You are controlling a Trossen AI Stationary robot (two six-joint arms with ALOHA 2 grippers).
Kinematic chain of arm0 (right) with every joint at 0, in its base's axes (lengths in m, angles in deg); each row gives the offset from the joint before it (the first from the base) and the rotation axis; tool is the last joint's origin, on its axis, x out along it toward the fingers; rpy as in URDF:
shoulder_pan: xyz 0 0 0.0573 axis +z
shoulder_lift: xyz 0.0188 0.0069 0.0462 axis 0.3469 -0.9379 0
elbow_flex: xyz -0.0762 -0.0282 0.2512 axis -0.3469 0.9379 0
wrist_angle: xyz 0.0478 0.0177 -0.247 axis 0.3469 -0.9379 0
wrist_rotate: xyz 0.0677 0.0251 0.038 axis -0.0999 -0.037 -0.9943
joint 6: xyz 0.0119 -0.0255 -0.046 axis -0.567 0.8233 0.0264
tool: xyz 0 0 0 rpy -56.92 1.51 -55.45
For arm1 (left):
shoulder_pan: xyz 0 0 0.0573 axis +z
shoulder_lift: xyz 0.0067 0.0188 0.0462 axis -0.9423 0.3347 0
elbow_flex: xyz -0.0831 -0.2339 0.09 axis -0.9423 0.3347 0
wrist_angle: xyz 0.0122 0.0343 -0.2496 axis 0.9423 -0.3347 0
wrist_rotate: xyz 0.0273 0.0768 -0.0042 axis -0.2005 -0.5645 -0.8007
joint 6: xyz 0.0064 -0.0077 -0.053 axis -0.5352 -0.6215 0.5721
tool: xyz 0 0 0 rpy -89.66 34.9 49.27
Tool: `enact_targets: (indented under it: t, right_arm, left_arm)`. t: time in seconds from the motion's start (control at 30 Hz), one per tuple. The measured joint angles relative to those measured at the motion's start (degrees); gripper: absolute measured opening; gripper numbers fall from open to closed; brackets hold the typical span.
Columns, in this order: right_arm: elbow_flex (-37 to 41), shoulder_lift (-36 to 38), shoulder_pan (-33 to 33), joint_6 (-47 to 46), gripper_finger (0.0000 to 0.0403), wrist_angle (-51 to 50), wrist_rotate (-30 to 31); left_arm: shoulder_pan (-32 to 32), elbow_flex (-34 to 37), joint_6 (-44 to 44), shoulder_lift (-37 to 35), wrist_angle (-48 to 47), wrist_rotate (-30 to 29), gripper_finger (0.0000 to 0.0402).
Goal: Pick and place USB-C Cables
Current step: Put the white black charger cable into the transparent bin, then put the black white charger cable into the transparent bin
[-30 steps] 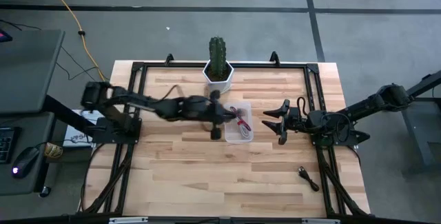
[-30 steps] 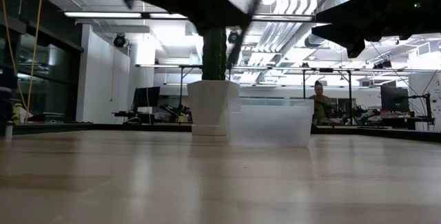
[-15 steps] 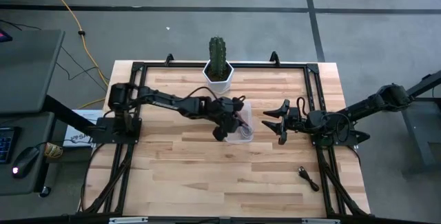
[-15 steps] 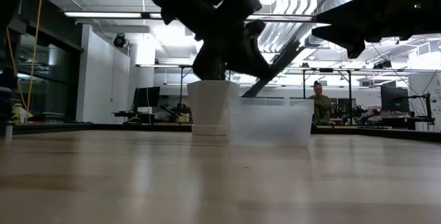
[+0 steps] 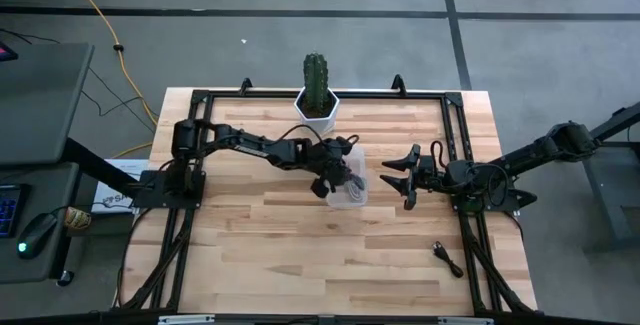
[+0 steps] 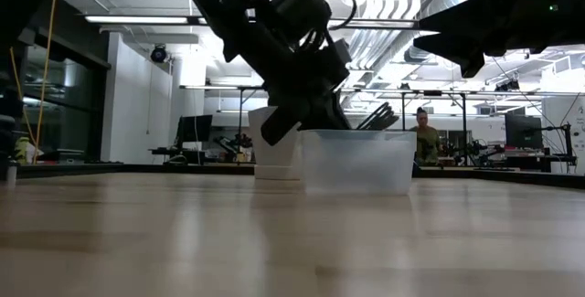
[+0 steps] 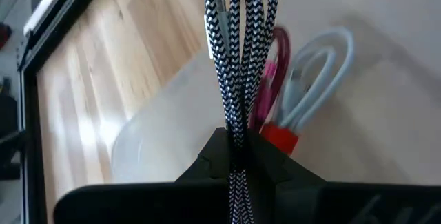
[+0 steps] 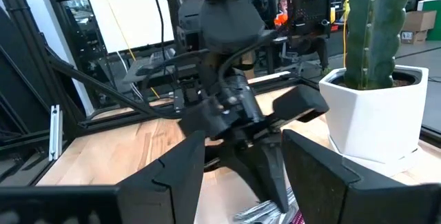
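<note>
Over the clear bin (image 5: 350,193) near the table's middle, the left gripper (image 5: 335,177) is reaching down, its fingers clamped together on a black-and-white braided cable (image 7: 239,58). From the left wrist view, that cable is hanging in a folded bundle straight out from the closed fingertips, above the bin's inside. Lying in the bin beneath it are a red/pink cable (image 7: 275,79) and a pale grey cable (image 7: 318,72), side by side and touching, with a red band around them near the fingertips. In the low view, the gripper is tilting into the bin's (image 6: 358,162) open top, in front of the white pot (image 6: 271,151). The cactus (image 5: 316,81) is standing in that pot at the table's far edge, just behind the bin. The right gripper (image 5: 404,178) is hovering to the right of the bin, clear of it, fingers spread apart and holding nothing. A small black cable (image 5: 446,255) is lying on the wood near the table's front right corner, well apart from both grippers.
</note>
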Motion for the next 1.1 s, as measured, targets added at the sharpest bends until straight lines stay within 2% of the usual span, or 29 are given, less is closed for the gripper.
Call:
enact_targets:
  t: [0.27,0.53,0.87,1.1]
  right_arm:
    - [0.0,0.0,0.0,-0.2,0.0185,0.0,0.0]
    - [0.0,0.0,0.0,-0.2,0.0185,0.0,-0.1]
    - [0.0,0.0,0.0,-0.2,0.0185,0.0,-0.1]
    - [0.0,0.0,0.0,-0.2,0.0185,0.0,-0.1]
  left_arm:
    - [0.1,0.0,-1.1,0.0,-4.5,-1.1,0.0]
    - [0.0,0.0,-0.6,0.0,-3.5,-1.3,0.0016]
    - [-1.0,0.0,-2.4,0.0,-2.4,-2.1,0.0077]
    - [-2.9,0.0,-3.1,0.0,-2.0,-9.3,0.0136]
